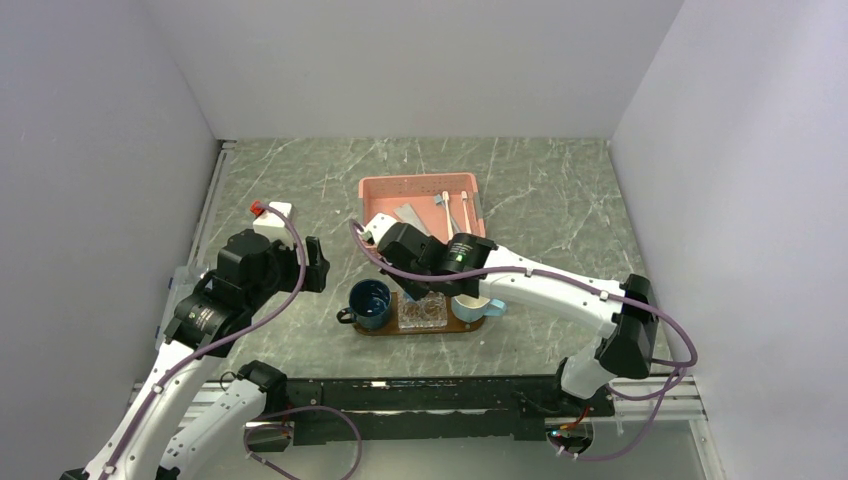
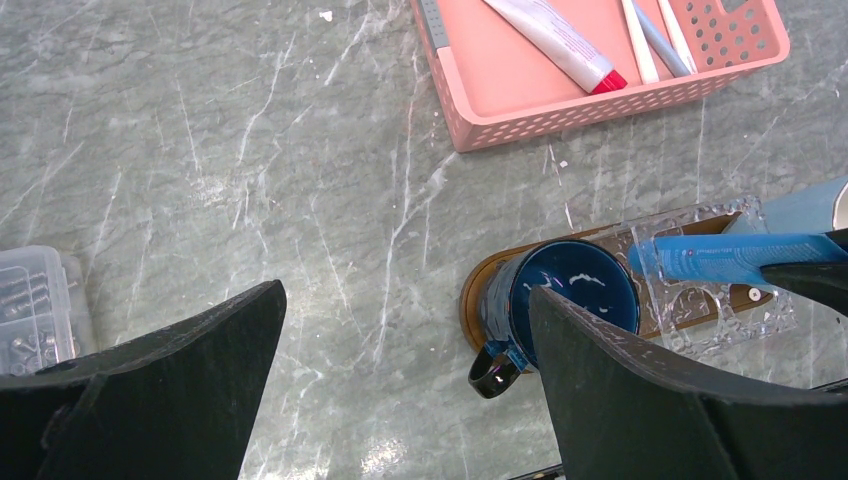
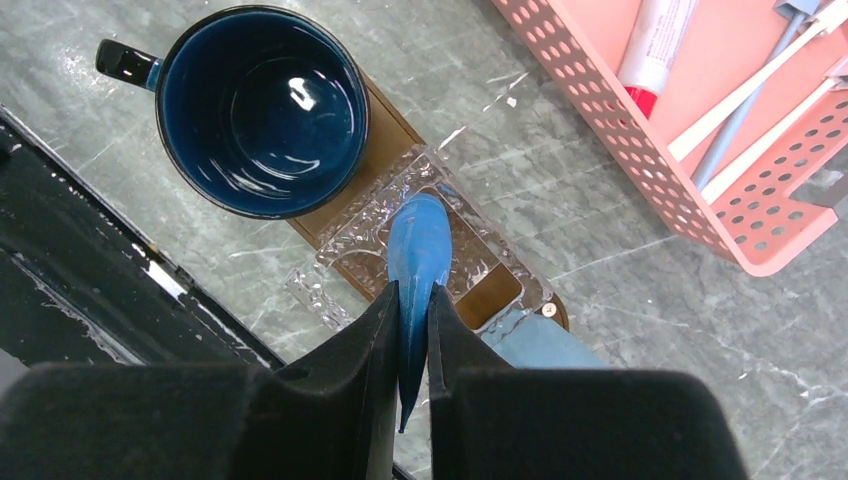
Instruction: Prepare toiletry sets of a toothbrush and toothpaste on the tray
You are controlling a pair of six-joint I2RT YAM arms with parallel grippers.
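Observation:
My right gripper [image 3: 412, 300] is shut on a blue toothpaste [image 3: 418, 245] tube, pinching its flat end so the tube points down over a clear dish [image 3: 350, 240] on the dark-brown tray [image 3: 385, 110]. From the left wrist the same tube [image 2: 735, 255] hangs just above the dish [image 2: 700, 310]. Two white toothbrushes [image 3: 750, 90] lie in the pink basket [image 3: 640, 150], as does a white tube with a red cap [image 3: 655, 50]. My left gripper [image 2: 402, 295] stands wide open and holds nothing, above bare table left of the tray [image 2: 470, 290].
A dark-blue mug [image 1: 369, 302] stands on the tray's left end and a light-blue mug [image 1: 480, 307] on its right end. The pink basket [image 1: 420, 190] sits behind them. A clear parts box [image 2: 30, 310] lies near the left gripper.

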